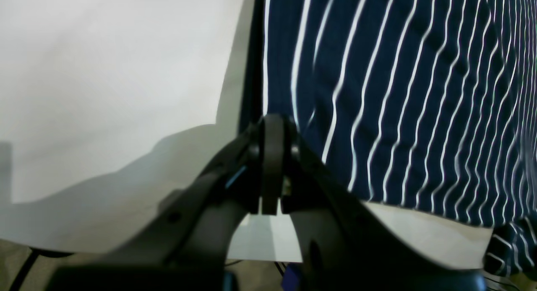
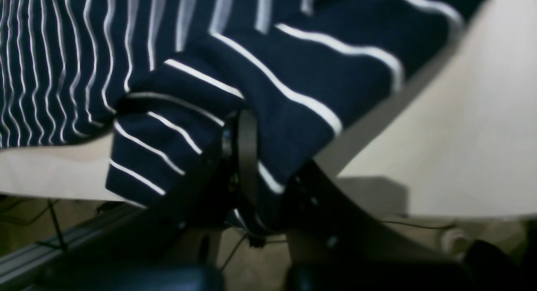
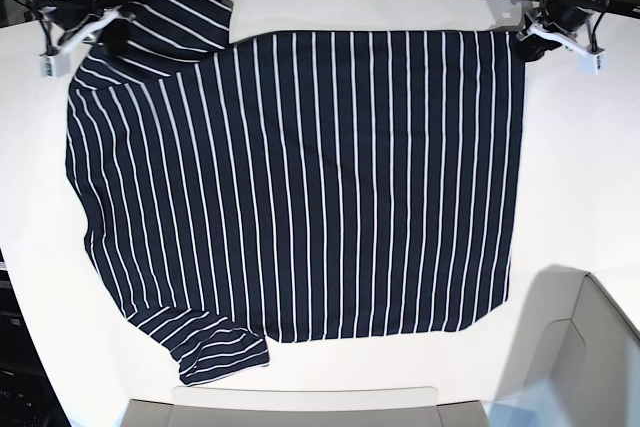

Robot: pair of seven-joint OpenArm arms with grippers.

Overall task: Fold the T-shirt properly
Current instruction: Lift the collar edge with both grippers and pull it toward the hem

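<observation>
T-shirt (image 3: 300, 187) lies spread across the white table (image 3: 580, 167), mostly flat; one sleeve doubled over at the near corner, another bunched at the far corner beside the right gripper (image 2: 251, 157). Right wrist view shows that gripper's jaws closed on a thick fold of striped cloth. Left gripper (image 1: 272, 165) sits at the opposite far corner, jaws pressed together at the shirt's edge; whether cloth is pinched between them cannot be told, the tips hide it. Judged progress: early. Both corners appear taken up, no proper fold across the body made yet; sleeves and halves remain. No brand, label or readable writing anywhere.
</observation>
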